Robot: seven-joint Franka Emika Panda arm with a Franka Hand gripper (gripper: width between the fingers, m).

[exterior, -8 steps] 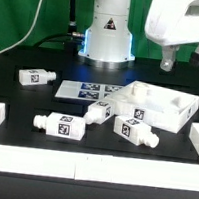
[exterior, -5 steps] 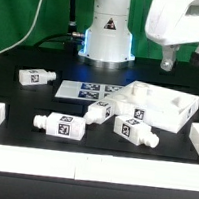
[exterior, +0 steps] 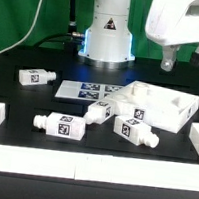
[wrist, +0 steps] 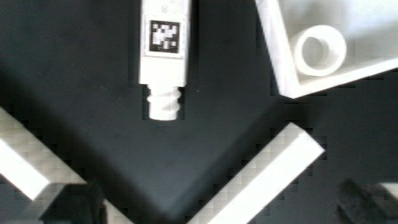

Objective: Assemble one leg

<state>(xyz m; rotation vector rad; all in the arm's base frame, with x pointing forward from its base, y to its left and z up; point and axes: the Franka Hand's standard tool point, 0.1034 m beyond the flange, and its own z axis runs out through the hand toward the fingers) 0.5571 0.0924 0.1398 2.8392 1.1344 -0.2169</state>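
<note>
Although four lie loose, from the leg [exterior: 35, 77] by the worktop's edge on the exterior view's left to the pair mid-table, none sits in the panel [exterior: 165, 104] by the opposite edge, so nothing seems assembled. The gripper [exterior: 168, 63] hangs high near that panel, fingers spread and empty, its descent seemingly unobstructed.

One leg [exterior: 35, 77] apart; three legs [exterior: 101, 112] beside panel [exterior: 175, 109]; tool [exterior: 168, 64] high above panel
</note>
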